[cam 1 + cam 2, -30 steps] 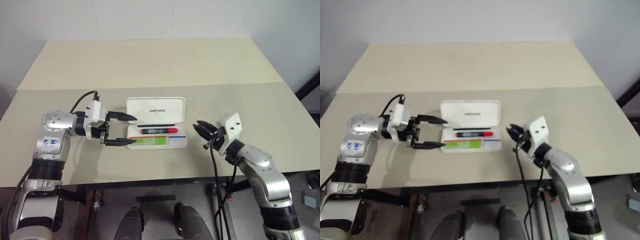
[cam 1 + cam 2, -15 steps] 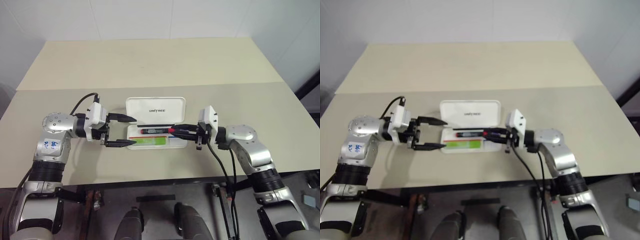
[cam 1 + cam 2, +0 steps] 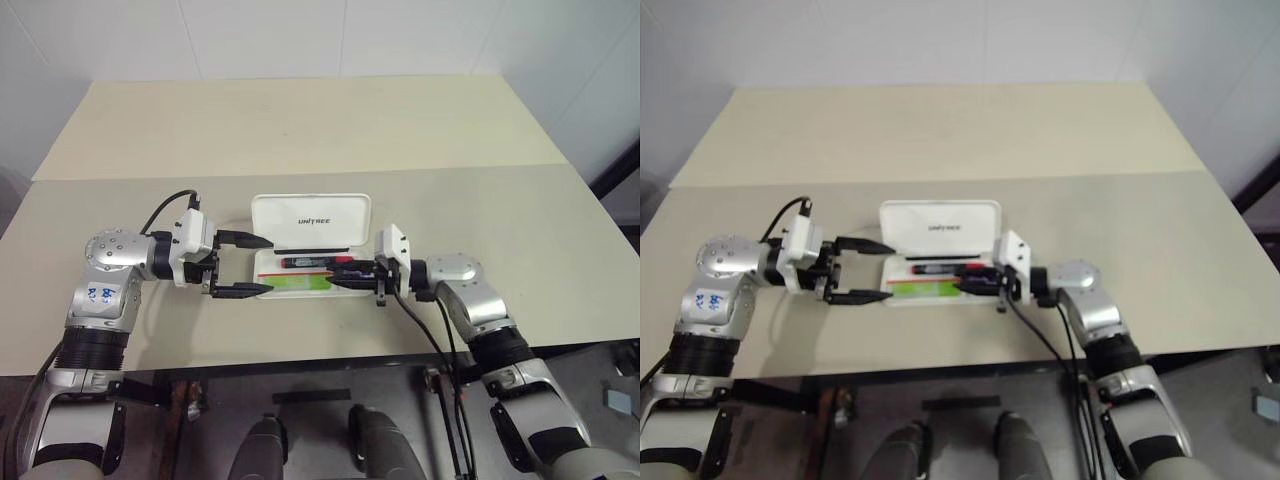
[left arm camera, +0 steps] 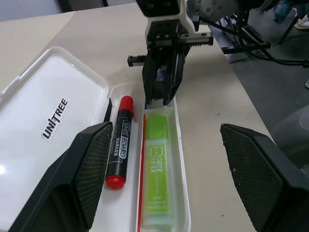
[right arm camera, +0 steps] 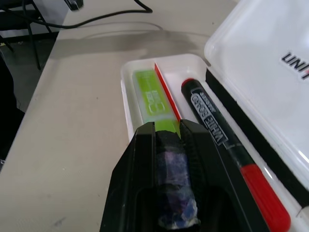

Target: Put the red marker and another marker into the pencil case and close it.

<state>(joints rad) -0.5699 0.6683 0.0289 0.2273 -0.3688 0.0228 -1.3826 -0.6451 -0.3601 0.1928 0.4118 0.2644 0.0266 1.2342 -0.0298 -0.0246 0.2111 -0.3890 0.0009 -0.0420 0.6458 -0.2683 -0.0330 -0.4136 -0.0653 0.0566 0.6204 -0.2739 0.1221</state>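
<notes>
The white pencil case (image 3: 312,222) lies open in the middle of the table, its lid flat behind the tray. In the tray the red marker (image 4: 118,145) lies along the lid side and the green marker (image 4: 155,174) along the front side. My right gripper (image 3: 340,275) points left, its tips over the tray's right end just past the green marker (image 5: 152,96). It is shut on a small grey-purple piece (image 5: 173,193). At the case's left end my left gripper (image 3: 268,265) stands open, one finger by the lid and one by the tray's front corner.
The beige table (image 3: 300,120) runs far back behind a seam and is bare on both sides of the case. A black cable (image 3: 432,335) hangs from my right wrist over the table's front edge.
My right arm swung in from the right and turned to point left. Its shut tips now reach over the tray's right end. The left gripper and the case have not moved.
</notes>
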